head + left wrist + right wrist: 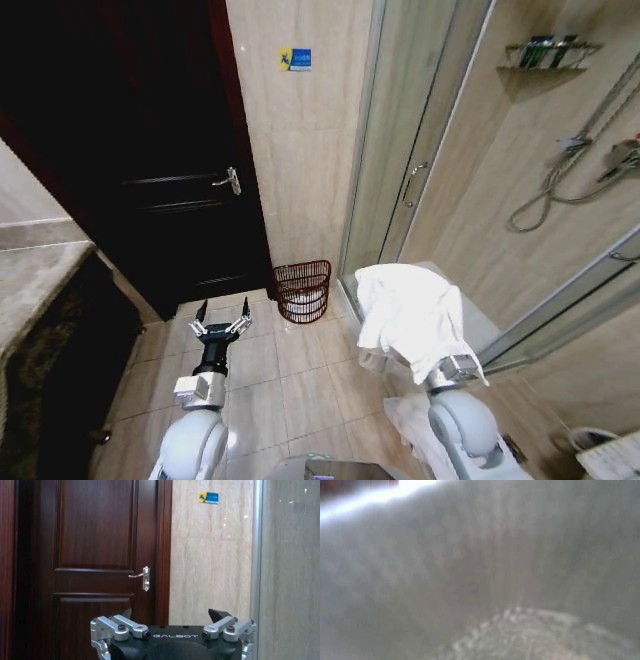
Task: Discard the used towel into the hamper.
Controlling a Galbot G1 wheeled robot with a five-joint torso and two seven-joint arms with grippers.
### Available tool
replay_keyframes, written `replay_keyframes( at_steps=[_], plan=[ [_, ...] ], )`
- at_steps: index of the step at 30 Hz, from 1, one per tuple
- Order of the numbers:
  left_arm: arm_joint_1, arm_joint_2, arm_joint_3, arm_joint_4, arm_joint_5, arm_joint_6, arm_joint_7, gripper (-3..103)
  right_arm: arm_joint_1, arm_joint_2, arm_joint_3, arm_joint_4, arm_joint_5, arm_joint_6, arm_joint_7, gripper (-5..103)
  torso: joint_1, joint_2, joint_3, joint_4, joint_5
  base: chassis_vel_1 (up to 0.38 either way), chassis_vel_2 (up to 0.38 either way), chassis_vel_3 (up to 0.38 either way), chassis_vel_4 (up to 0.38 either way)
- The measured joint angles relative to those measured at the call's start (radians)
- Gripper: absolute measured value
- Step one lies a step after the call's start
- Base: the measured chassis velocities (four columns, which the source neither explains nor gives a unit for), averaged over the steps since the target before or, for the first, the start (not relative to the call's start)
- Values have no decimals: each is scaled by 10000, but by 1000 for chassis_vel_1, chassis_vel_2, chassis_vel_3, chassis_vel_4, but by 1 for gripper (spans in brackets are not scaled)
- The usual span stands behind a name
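Note:
The white towel (410, 315) hangs bunched from the end of my raised right arm at the right, and its folds cover the gripper that holds it. In the right wrist view the towel cloth (485, 581) lies right against the lens. The hamper (302, 290), a small reddish-brown open-weave basket, stands on the floor against the tiled wall, ahead and left of the towel. My left gripper (222, 320) is open and holds nothing, held out level high above the floor, left of the hamper in the head view. In the left wrist view the left gripper (172, 615) faces the door.
A dark wooden door (150, 150) with a metal handle (231, 181) stands shut at left. The glass shower enclosure (400, 150) rises right of the hamper. A stone counter (40, 280) runs along the left edge. White cloth (410, 415) lies on the floor by my right arm.

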Motion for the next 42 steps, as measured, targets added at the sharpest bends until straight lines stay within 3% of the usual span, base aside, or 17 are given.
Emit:
replay_keyframes(
  at_steps=[42],
  plan=[
    [86,-68,286,29,265,-31,-205,100,-132,310,55,-208,-198,357,38,8,-1115,-2430,-1312,1,0,0,0,0,0]
  ],
)
